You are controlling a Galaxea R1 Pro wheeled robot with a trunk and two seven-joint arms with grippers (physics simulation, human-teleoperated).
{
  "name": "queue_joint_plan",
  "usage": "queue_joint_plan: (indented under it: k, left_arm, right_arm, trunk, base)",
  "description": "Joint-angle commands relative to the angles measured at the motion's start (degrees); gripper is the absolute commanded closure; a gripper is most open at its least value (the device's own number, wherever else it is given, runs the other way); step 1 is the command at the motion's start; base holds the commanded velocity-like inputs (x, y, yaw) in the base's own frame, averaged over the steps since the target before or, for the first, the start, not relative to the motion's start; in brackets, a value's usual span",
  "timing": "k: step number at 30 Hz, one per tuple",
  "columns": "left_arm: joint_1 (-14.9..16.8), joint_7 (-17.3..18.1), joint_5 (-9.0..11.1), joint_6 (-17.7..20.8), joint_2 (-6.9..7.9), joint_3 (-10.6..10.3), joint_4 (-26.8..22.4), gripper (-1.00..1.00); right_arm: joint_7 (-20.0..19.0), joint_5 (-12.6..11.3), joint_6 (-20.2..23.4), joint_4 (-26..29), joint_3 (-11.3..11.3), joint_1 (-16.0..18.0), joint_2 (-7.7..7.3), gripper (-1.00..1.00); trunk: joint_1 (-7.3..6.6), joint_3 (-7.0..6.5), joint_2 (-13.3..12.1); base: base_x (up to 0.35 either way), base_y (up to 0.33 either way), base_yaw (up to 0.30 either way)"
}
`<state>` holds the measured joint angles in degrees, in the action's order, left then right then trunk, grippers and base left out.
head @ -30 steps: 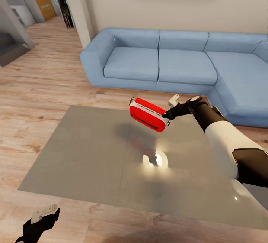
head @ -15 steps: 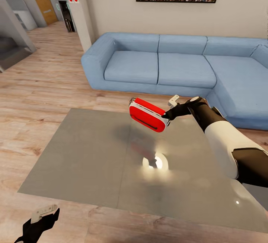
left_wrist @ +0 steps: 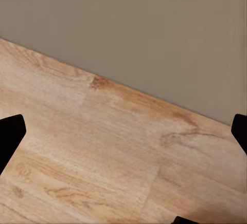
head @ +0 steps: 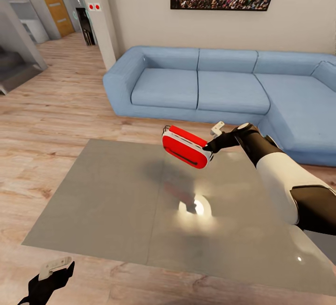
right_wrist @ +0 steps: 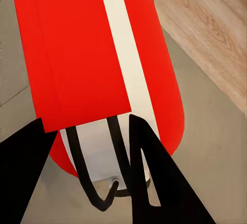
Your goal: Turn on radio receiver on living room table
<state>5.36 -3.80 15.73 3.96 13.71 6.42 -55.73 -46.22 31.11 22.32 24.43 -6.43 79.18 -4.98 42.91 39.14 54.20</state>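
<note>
Red plastic with white trim, the small rounded-rectangle radio receiver (head: 185, 146) hangs tilted in the air over the far part of the large low table with the glossy grey top (head: 107, 197), clear of its surface, its reddish reflection showing in the gloss below. The right gripper (head: 208, 146) holds it at one end, fingers closed on it.

It looks like a stiff, light box that a pinch at one end can carry, though the smooth shell seems likely to slip or swing in so off-centre a hold. The broad flat faces or the handle would probably give a surer grasp.

The head view shows the radio's height above the table, the blue L-shaped fabric sofa (head: 219, 86) behind, and the left gripper (head: 55, 267) low by the table's near edge. The right wrist view shows the contact itself: dark fingers (right_wrist: 154, 178) on either side of the radio's (right_wrist: 92, 54) end and a thin dark wire loop there. In the left wrist view, finger tips (left_wrist: 10, 136) stand wide apart over light wood plank floor (left_wrist: 103, 162), holding nothing.
</note>
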Motion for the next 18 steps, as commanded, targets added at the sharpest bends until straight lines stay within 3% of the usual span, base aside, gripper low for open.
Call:
queue_joint_plan:
  k: [1,12,18]
  left_arm:
    - [0.00,0.01,0.00,0.00,-0.02,0.00,-0.03,-1.00]
    - [-0.04,0.14,0.13,0.08,-0.13,0.00,-0.19,-1.00]
    - [0.00,0.21,0.17,0.09,-0.18,0.00,-0.25,-1.00]
  right_arm:
    - [-0.04,-0.26,0.02,0.02,0.10,0.01,-0.03,1.00]
    - [-0.17,-0.26,-0.09,-2.49,0.11,-0.08,-0.25,1.00]
    - [-0.14,-0.26,-0.12,-4.53,0.13,-0.08,-0.49,1.00]
  trunk:
    - [0.00,-0.10,0.00]
    - [0.00,-0.81,0.00]
    - [-1.32,-1.91,-2.41]
  base:
    - [0.000,0.000,0.000]
    - [0.000,0.000,0.000]
    - [0.000,0.000,0.000]
